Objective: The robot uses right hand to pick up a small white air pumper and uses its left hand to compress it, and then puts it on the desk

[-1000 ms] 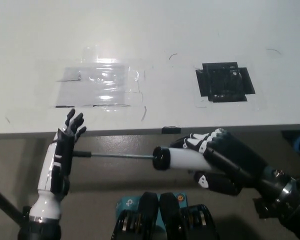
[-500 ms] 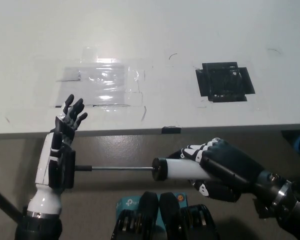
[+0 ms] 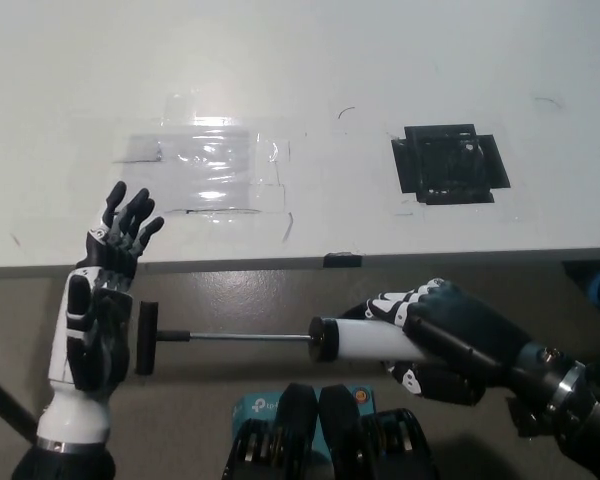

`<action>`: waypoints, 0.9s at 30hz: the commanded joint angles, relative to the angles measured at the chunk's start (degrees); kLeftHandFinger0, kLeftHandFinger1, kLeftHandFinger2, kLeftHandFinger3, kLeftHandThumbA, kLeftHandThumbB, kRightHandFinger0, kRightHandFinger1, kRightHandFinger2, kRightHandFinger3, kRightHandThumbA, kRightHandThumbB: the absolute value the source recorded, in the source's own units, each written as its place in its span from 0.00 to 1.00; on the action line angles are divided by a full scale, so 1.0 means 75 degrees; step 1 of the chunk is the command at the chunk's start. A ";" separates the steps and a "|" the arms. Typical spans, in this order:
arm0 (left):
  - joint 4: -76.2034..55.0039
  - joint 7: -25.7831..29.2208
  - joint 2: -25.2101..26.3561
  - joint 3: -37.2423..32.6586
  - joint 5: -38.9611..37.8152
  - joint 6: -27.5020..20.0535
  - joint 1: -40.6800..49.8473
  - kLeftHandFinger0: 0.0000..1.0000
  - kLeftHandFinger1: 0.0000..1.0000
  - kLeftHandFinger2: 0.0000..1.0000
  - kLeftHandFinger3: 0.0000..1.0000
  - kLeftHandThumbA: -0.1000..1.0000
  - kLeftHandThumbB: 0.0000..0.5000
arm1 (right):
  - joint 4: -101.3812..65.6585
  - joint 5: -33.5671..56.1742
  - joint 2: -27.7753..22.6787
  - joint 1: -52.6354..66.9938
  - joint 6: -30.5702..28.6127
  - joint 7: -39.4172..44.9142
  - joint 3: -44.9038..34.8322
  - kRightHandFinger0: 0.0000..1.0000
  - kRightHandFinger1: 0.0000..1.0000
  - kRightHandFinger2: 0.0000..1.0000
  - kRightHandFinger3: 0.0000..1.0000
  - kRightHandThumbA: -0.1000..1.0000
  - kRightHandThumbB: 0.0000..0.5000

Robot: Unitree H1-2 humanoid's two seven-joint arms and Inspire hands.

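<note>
A: How many things are there to count?

B: One small white cylindrical air pumper [image 3: 365, 340] with a black end cap, a thin metal rod and a black T-handle [image 3: 147, 338]. On the white desk [image 3: 310, 70] lie one patch of clear glossy tape [image 3: 205, 165] towards its left side and one black taped square [image 3: 448, 163] towards its right. Two robot hands.

A: Where is the pumper?

B: Off the desk, held level in the air below the near edge. The black right robot hand [image 3: 435, 335] is wrapped around the white barrel, with the rod drawn out to the left.

A: And the white left robot hand [image 3: 100, 305]?

B: It stands upright just beside the T-handle, palm facing it, fingers spread and holding nothing. Its fingertips overlap the desk's near edge. I cannot tell whether the palm touches the handle.

A: What differs from half a second ago?

B: The left robot hand has shifted slightly left, so the T-handle now shows clear of it. The pumper sits almost where it was.
</note>
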 commanded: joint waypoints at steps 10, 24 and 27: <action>-0.0544 -0.0139 -0.0124 -0.0475 -0.0137 0.0199 -0.0054 1.00 1.00 1.00 1.00 1.00 0.59 | -0.0066 -0.0298 0.0302 -0.0292 -0.0154 0.0137 -0.0028 0.00 0.40 0.72 0.77 0.00 0.41; -0.0526 0.0166 -0.0791 -0.1472 0.1568 0.0813 -0.0128 1.00 1.00 1.00 1.00 1.00 0.54 | -0.0008 -0.0680 0.0952 -0.0645 -0.0007 0.0642 0.0585 0.03 0.42 0.69 0.72 0.00 0.53; -0.0544 0.0201 -0.0905 -0.1653 0.2065 0.1101 -0.0153 1.00 1.00 1.00 1.00 1.00 0.53 | 0.0054 -0.0858 0.1103 -0.0657 0.0047 0.0593 0.0644 0.03 0.39 0.65 0.65 0.00 0.51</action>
